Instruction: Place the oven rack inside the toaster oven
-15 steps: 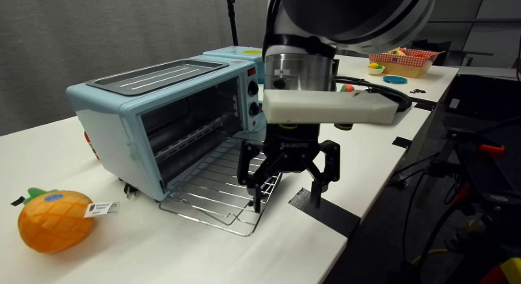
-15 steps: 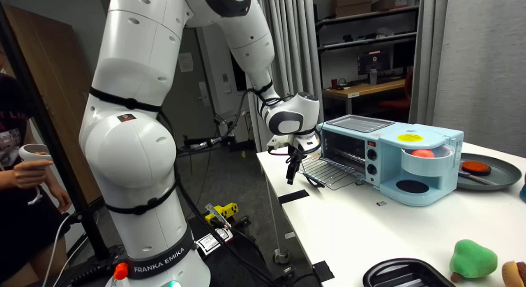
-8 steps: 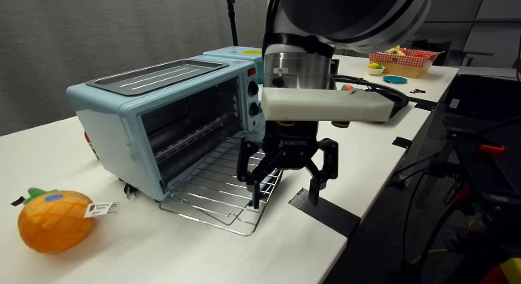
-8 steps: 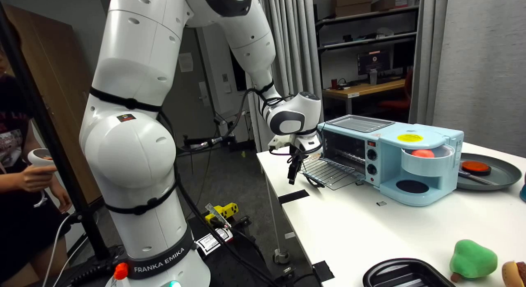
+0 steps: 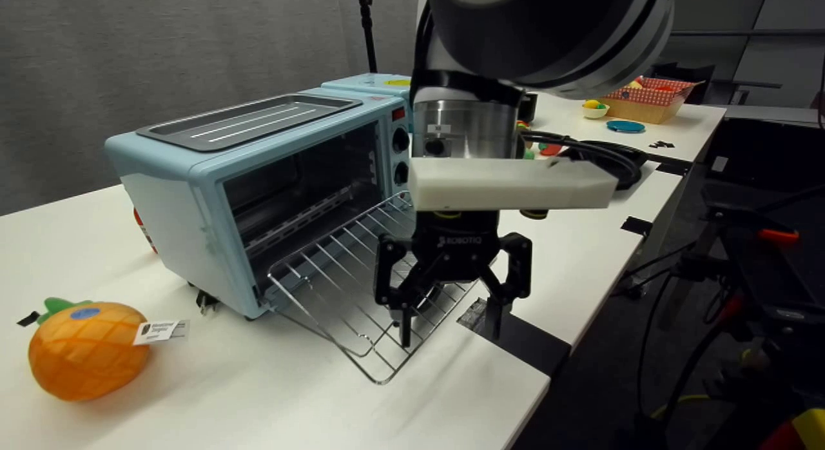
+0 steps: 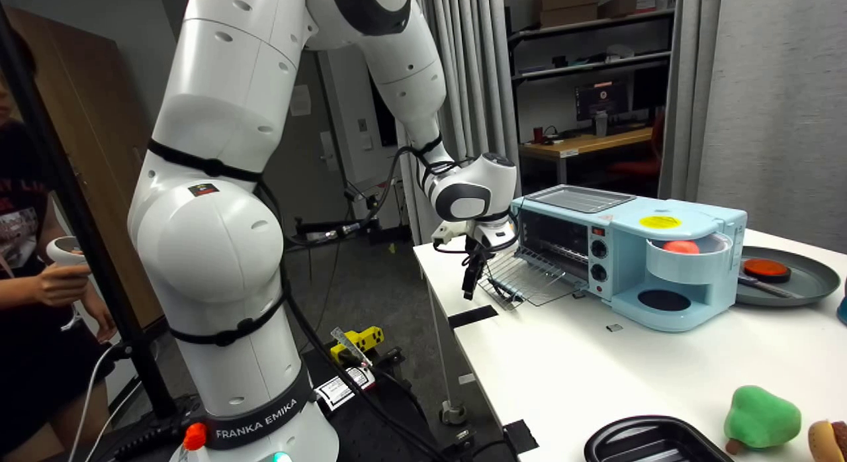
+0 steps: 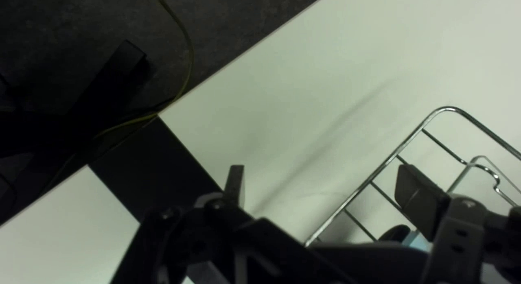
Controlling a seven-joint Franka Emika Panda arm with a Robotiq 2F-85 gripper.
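Note:
The silvery wire oven rack (image 5: 348, 279) leans over the lowered door of the light blue toaster oven (image 5: 161, 218). It slopes, with its oven side raised in front of the opening and its outer edge low near the table. My gripper (image 5: 450, 340) points down at that outer edge, jaws wide apart. In the wrist view the gripper (image 7: 320, 170) straddles the rack's outer bar (image 7: 368, 182): one finger is over the grid, its mate outside above the table. Whether the inner finger touches the wires I cannot tell. The oven cavity shows no rack inside.
The door's black handle (image 6: 506, 292) juts out under the rack. An orange pineapple plush (image 5: 89, 350) sits beside the oven. The table edge and black tape (image 5: 515, 340) lie close to my gripper. A black tray (image 6: 655, 442) and green plush (image 6: 761, 415) stand farther off.
The gripper rose a touch, then came down a little. Over the last half second the rack has tipped: its oven side swung up and its outer edge dipped and shifted outward.

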